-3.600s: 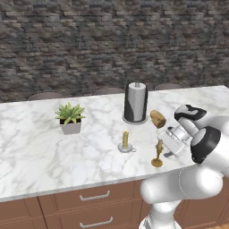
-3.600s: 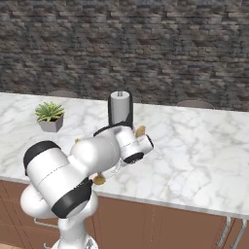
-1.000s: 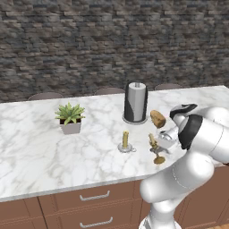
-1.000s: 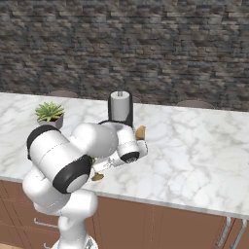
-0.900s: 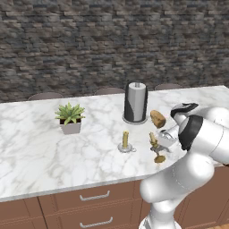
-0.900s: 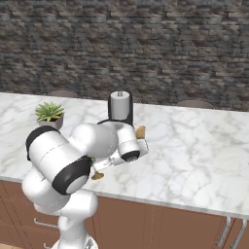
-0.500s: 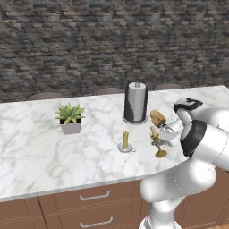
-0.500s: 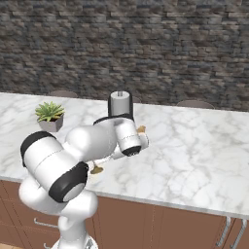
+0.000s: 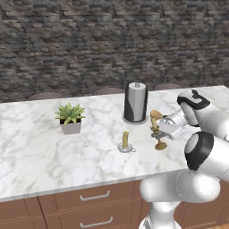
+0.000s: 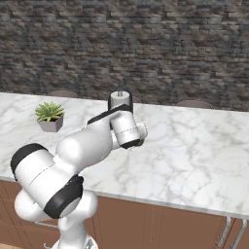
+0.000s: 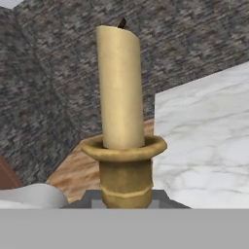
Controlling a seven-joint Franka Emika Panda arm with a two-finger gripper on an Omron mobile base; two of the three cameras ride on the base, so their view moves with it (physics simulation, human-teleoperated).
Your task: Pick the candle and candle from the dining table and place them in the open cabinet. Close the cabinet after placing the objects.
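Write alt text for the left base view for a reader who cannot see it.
The robot's pincer is shut on the brass candlestick candle above the marble dining table. To its left a stubby candle in a silver dish stands free, with a paper-towel stand and potted succulent behind.

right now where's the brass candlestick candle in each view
Left base view: brass candlestick candle right of centre, at the gripper, beside the paper-towel stand.
Right base view: hidden behind the arm; the paper-towel stand peeks above it.
Hand view: centre, close up.
Shared landmark: the paper-towel stand.
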